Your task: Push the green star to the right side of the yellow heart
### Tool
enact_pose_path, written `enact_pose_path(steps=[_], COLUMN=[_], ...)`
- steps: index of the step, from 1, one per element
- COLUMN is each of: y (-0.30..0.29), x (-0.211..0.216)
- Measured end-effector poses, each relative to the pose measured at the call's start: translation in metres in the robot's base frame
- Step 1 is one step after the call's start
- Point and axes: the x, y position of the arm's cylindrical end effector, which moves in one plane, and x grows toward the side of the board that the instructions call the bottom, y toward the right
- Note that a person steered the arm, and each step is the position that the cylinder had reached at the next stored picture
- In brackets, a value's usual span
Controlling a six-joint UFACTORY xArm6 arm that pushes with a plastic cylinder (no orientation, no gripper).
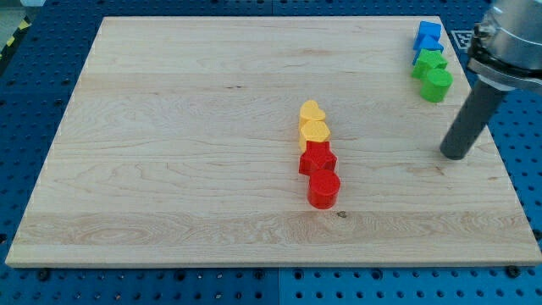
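Eight blocks lay on the wooden board [169, 127]: two blue, two green, two yellow and two red. In the upper right of the frame the blue pair and the green pair formed a short column running down the board's right edge: a blue block [428, 32] at the top, a second blue block [428, 45] touching it, then the green star [429, 64], then a green cylinder touching the star from below.

The green star was bright green with short blunt points; it was too small in the frame to tell which way any point aimed, and no long axis could be made out.

Near the centre of the frame a second column ran downward: the yellow heart [312, 112], a second yellow block [314, 131], a red star [318, 159] and a red cylinder [323, 189], each touching the next.

The arm carried no fingers and held nothing. My tip [454, 155] rested on the board at the frame's right, below the green pair and apart from every block, well right of the yellow heart.
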Motion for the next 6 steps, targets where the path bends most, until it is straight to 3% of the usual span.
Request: enact_pose_path(steps=[1,2,5,6], y=[0.008,0.036,0.042,0.042], x=[0.002,-0.027,-0.174,-0.190])
